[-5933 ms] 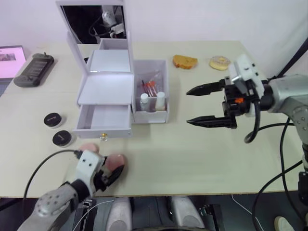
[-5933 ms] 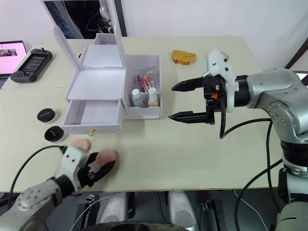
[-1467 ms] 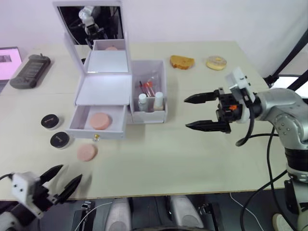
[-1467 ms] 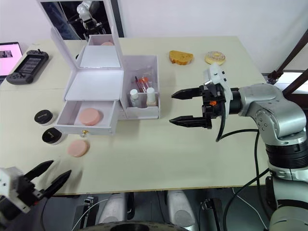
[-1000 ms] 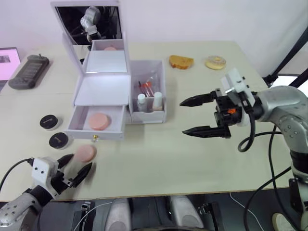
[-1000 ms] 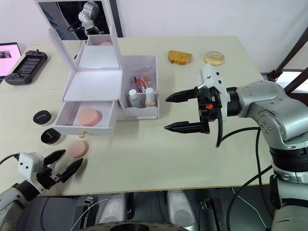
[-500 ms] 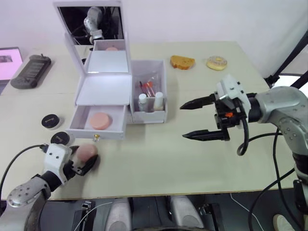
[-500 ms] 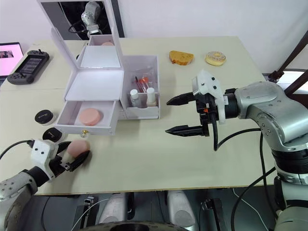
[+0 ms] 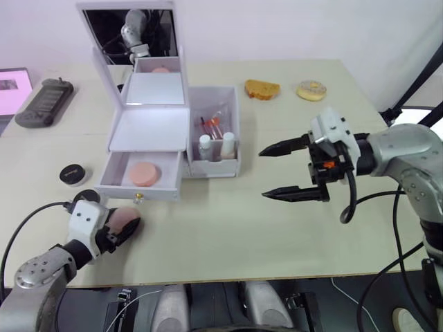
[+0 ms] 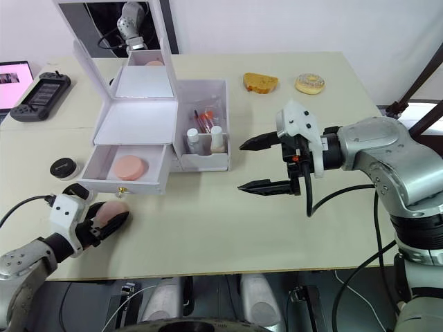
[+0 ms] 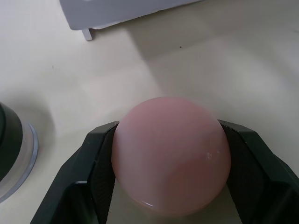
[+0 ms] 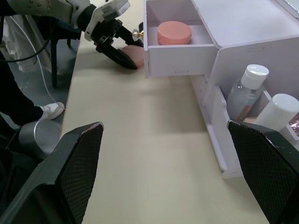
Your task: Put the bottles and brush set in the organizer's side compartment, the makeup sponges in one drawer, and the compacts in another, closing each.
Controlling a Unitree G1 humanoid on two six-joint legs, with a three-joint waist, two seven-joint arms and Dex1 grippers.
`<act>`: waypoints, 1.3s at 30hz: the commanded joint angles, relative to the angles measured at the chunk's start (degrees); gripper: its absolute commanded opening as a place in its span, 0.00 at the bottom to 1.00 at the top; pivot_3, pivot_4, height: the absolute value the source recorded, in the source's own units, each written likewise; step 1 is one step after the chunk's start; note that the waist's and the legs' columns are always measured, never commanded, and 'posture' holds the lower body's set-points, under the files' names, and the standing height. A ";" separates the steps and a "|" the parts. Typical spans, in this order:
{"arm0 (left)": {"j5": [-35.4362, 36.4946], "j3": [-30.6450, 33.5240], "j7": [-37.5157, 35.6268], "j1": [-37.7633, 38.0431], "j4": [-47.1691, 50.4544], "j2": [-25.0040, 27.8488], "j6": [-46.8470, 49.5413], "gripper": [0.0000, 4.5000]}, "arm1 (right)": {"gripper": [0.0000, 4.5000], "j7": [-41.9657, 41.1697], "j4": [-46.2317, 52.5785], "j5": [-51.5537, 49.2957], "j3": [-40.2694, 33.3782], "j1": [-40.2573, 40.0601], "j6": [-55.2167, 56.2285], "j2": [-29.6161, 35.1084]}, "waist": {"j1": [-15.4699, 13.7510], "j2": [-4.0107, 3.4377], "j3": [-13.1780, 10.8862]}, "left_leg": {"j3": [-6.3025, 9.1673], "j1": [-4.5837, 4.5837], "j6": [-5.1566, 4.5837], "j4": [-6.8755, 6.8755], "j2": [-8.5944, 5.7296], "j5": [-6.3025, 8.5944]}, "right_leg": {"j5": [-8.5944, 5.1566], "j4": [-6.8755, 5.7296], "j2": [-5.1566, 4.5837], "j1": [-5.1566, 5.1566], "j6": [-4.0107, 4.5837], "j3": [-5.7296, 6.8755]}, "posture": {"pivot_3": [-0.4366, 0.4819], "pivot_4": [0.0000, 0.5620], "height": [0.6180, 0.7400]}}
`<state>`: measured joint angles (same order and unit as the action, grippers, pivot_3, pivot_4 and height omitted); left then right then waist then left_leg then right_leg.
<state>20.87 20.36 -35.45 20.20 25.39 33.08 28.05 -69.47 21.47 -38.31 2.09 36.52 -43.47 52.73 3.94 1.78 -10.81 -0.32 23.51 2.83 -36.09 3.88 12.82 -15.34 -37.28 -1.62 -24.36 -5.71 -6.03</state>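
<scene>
The pink makeup sponge (image 11: 171,155) sits on the bench (image 9: 228,228) just in front of the organizer (image 9: 166,131), gripped between the left gripper's (image 9: 119,232) fingers. A second sponge (image 9: 145,171) lies in the open drawer (image 9: 142,180). 2 compacts (image 9: 72,173) rest nearby. The right gripper (image 9: 277,173) hovers with fingers spread wide, holding nothing.
</scene>
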 commanded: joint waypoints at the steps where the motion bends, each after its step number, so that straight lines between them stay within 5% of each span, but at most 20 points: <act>1: 1.61 4.03 -1.85 2.47 -1.09 0.60 -1.53 0.59 | 1.00 -0.41 -0.06 0.29 -0.07 1.28 0.96 -0.11 | 0.22 0.01 0.00 | 0.00 0.00 0.00 0.01 0.00 0.00 | 0.00 0.01 0.00 -0.01 0.00 0.00 | 0.48 0.27 1.00; 11: 15.81 21.10 -16.40 11.43 -3.90 -4.14 -16.27 0.59 | 1.00 -2.85 -2.41 0.48 2.11 3.58 2.18 -1.26 | -0.04 0.05 -0.02 | -0.05 0.01 -0.01 0.03 0.02 0.02 | -0.01 0.09 -0.05 -0.11 0.03 0.01 | 0.48 0.27 1.00; 15: 23.35 29.23 -20.92 13.74 -1.70 -0.94 -16.13 0.59 | 1.00 -4.59 -4.89 1.16 3.52 5.99 3.36 -3.17 | 0.25 0.25 0.01 | -0.06 0.00 0.01 0.01 0.03 0.03 | 0.05 0.27 -0.09 -0.22 0.12 0.01 | 0.48 0.27 1.00; 20: 30.69 31.88 -19.46 9.97 2.47 8.80 -9.07 0.59 | 1.00 -5.34 -6.01 2.06 4.03 6.86 4.14 -4.22 | -0.04 0.21 -0.02 | -0.15 0.01 0.01 0.09 0.03 0.03 | 0.04 0.31 -0.14 -0.24 0.12 0.02 | 0.48 0.27 1.00; 29: 40.54 15.58 -7.78 -18.51 3.90 28.89 6.82 0.59 | 1.00 -2.74 -3.14 1.15 1.77 4.68 2.49 -4.07 | 0.12 0.17 -0.07 | -0.22 0.11 0.00 0.11 0.03 0.02 | 0.05 0.19 -0.07 -0.15 0.08 -0.02 | 0.48 0.27 1.00; 39: 34.07 -5.01 -13.93 -39.03 -3.59 28.96 10.62 0.59 | 1.00 2.38 2.58 -1.07 -2.58 0.02 -0.88 -2.57 | 0.01 0.11 -0.10 | -0.06 0.10 -0.03 0.15 0.05 0.02 | -0.01 -0.02 0.10 -0.20 -0.08 -0.01 | 0.48 0.27 1.00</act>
<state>56.56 16.20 -47.99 -17.19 22.25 61.96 39.19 -67.91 21.94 -37.99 2.01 36.32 -44.02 49.33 3.96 1.90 -10.91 -0.38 23.61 2.80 -35.98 3.93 12.84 -15.35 -37.29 -1.53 -24.54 -5.79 -6.04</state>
